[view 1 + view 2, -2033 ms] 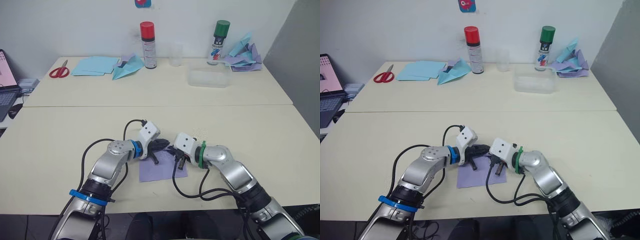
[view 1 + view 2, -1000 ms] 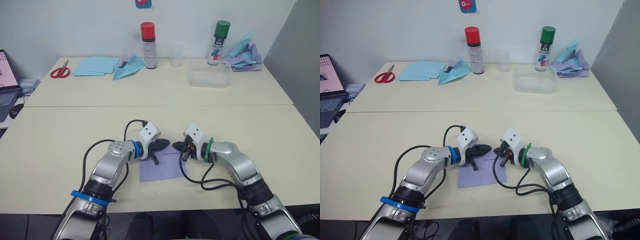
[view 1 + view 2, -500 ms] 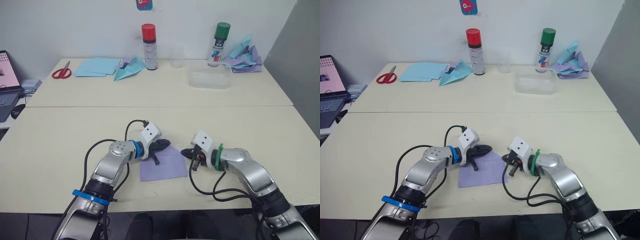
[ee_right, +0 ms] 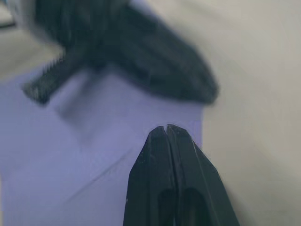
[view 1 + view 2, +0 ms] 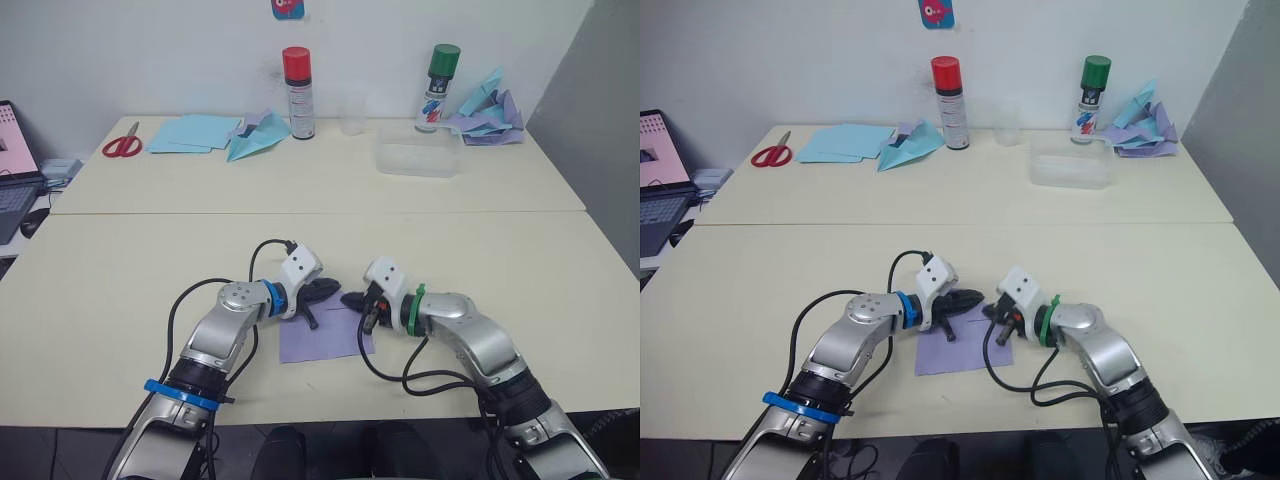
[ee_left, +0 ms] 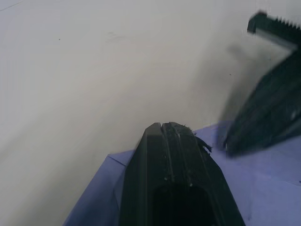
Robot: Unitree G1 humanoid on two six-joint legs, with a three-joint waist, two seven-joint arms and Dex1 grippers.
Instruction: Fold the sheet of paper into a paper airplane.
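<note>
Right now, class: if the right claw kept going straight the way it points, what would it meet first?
Probably the left claw, facing the right claw just above the sheet of paper; depth is unclear.

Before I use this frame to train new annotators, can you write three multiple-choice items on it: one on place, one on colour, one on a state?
1. Where does the lavender sheet of paper lie?
A. on the near table, between the two grippers
B. under the scissors
C. inside the clear tub

2. What colour is the cap of the spray can nearest the pale blue paper plane?
A. green
B. red
C. yellow

3. How do the right gripper's fingers stand?
A. wide apart
B. closed around a can
C. pressed together

Answers: 1 A, the sheet lies flat between the left gripper and the right gripper. 2 B, the cap is red. 3 C, the right wrist view shows its fingers meeting with no gap.
</note>
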